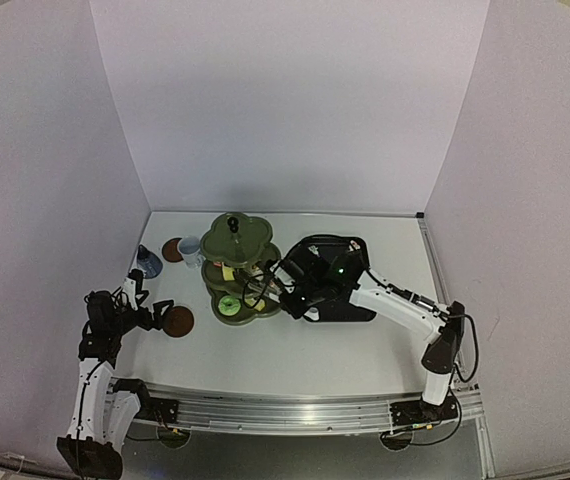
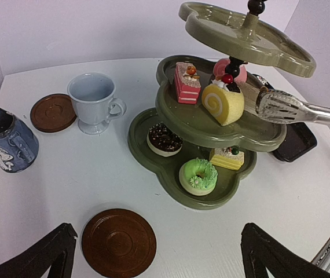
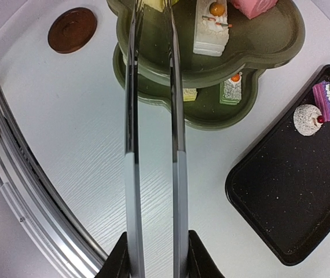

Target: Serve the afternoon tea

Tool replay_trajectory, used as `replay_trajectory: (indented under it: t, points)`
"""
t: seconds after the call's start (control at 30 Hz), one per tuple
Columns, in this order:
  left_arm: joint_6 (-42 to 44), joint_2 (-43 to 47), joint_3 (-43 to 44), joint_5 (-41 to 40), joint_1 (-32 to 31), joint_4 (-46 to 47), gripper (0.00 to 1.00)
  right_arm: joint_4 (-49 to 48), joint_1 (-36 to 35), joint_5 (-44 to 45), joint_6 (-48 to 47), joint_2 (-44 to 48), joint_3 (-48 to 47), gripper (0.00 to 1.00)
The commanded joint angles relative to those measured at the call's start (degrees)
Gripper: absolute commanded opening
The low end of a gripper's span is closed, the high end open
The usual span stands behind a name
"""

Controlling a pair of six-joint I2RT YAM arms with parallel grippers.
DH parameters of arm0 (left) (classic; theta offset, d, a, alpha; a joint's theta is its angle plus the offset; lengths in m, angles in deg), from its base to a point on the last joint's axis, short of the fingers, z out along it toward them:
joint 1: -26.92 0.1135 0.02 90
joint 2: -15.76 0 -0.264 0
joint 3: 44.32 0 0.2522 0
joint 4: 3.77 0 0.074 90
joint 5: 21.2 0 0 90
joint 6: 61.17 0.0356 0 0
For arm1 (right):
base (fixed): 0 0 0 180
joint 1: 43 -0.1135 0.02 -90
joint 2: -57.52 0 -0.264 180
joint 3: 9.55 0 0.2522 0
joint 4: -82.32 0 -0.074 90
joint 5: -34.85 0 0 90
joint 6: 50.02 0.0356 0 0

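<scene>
Counting two coasters (image 2: 118,242), one mug (image 2: 95,101), one pot (image 2: 11,142)

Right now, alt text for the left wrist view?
Metal tongs reach from the right toward a yellow roll cake on the middle tier of the olive-green stand. White mug, blue-grey pot and far coaster sit left; near coaster lies before the open fingers.

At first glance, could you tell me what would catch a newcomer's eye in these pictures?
The olive-green three-tier stand rises mid-table, small cakes on its two lower tiers. The right gripper holds metal tongs at the middle tier; two cakes lie on the black tray beside the stand.
</scene>
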Motion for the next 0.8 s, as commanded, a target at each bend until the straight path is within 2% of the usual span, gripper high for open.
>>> replay_trajectory:
  t: [0.0, 0.53, 0.77]
  points:
    - [1.31, -0.25, 1.04, 0.76, 0.16, 0.94, 1.00, -0.30, 0.10, -2.44, 1.75, 7.33, 1.05, 0.25]
    - [1.52, -0.44, 1.04, 1.14, 0.20, 1.03, 1.00, 6.51, 1.18, -0.81, 9.26, 19.21, 11.76, 0.23]
    - [1.47, -0.55, 1.04, 1.39, 0.20, 1.08, 1.00, 7.98, 8.58, 8.99, 16.95, 20.73, 16.68, 0.25]
